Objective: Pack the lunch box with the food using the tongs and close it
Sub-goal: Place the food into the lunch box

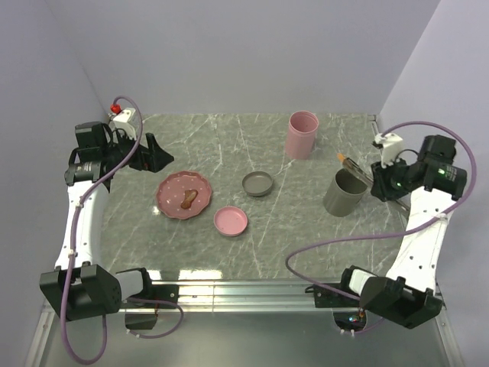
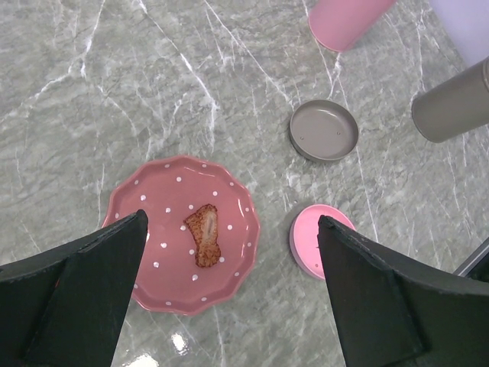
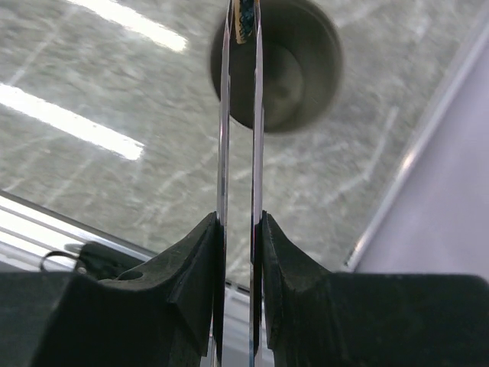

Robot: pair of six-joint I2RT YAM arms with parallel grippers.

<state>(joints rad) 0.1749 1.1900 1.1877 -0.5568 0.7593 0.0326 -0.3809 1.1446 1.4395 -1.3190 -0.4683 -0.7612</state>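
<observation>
The right gripper (image 3: 238, 222) has its fingers (image 3: 191, 260) clamped on the tongs (image 3: 223, 115), pressing the two silver arms almost parallel with only a thin slit between them. In the wrist view their long axis runs straight away from the fingers, up the frame, and the tips pinch a small morsel (image 3: 244, 17) – dark and pale, blurred – over the edge of the mouth of the grey container (image 3: 306, 69). From overhead the tongs lie on a diagonal: the tips point to the far left, by the far rim of that container, and the rear part is hidden behind the gripper on the near right. They are held clear of the desk (image 1: 306, 229).

The left gripper (image 2: 231, 220) hangs above the pink plate (image 2: 153, 283) with its fingers spread wide and nothing between them. On the dotted plate lies one brown piece of food (image 2: 205, 234), an elongated strip whose long axis runs roughly along the plate's middle.

Just beside the plate, on its right in the overhead view, is a pink lid (image 1: 230, 221). A grey lid (image 1: 257, 183) lies a little farther back – both apart from each other. A pink container (image 1: 302, 134) stands upright near the far wall, well apart from the grey container.
</observation>
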